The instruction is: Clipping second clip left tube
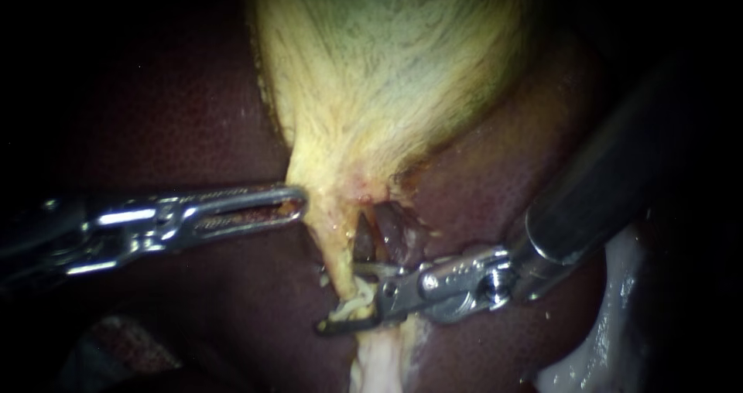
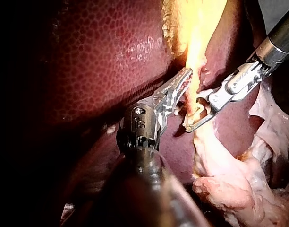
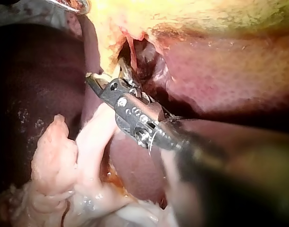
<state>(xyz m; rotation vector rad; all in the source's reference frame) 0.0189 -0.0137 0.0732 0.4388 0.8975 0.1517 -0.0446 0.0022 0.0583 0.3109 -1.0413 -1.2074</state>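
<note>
Here the job is to close a clip squarely across the left tube (image 1: 334, 258), the yellowish strand running down from the narrow end of the gallbladder (image 1: 387, 68) over the dark liver (image 1: 170, 114). The right instrument (image 1: 344, 304) has its jaws parted around the lower stretch of that strand, one on each side. What looks like a whitish clip (image 1: 352, 308) lies between them against the tube.

To do it well, I judge the jaws should reach fully past the tube and sit at right angles to it. They should also take in nothing of the darker tube (image 1: 393, 234) just beside it. The squeeze should be slow and without pulling, since the strand looks thin and soft.

The right instrument comes in from the upper right, its shaft sloping down and its wrist bent so the jaws lie nearly level. The left instrument (image 1: 299, 203) lies almost level from the left, its tip touching the edge of the gallbladder's neck above the clip site. Whether it grips that tissue or merely leans on it I cannot tell.
</note>
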